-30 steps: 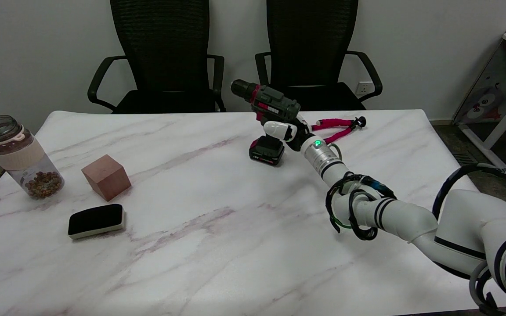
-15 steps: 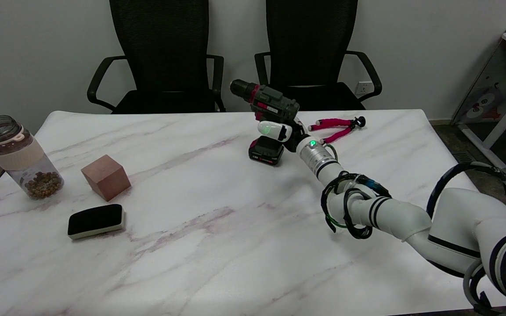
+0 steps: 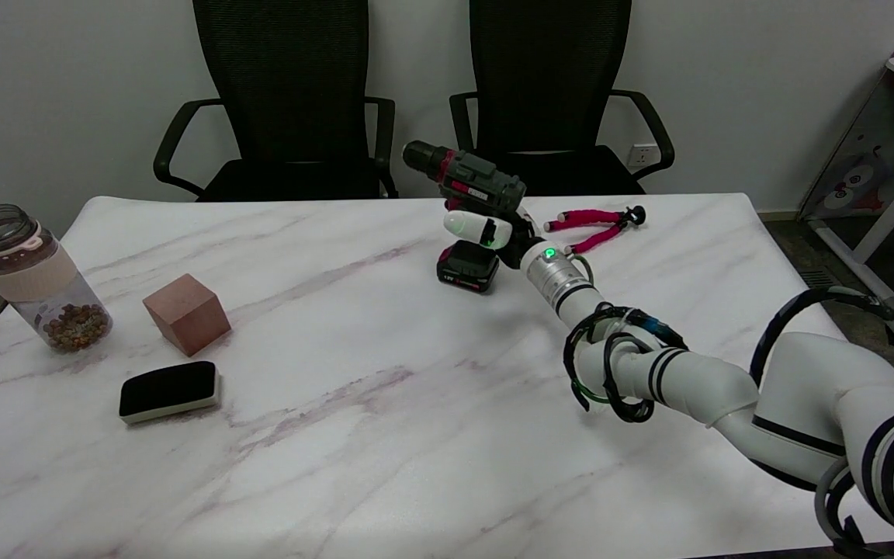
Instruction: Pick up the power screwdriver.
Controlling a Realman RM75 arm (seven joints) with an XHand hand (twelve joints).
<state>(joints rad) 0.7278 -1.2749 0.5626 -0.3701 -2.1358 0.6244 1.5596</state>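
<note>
on the marble table (image 3: 385, 435), well to the left of the power screwdriver (image 3: 469, 203), a jar (image 3: 32, 277) of brown pellets is standing beside a reddish wooden block (image 3: 187, 312), with a black eraser (image 3: 170, 390) lying just in front of the block. the power screwdriver is sitting upright on its battery base near the table's far edge, its body running leftward and slightly up, with the chuck pointing away from the arm. the right hand (image 3: 493, 230) is reaching in from the screwdriver's right side and wrapping its fingers around the handle between body and battery; the base appears to be resting on the table, so the lift looks not yet made, and a straight upward pull seems the likely call. just right of the screwdriver and beyond the wrist, a small pink-legged tripod (image 3: 598, 223) is lying on the table.
</note>
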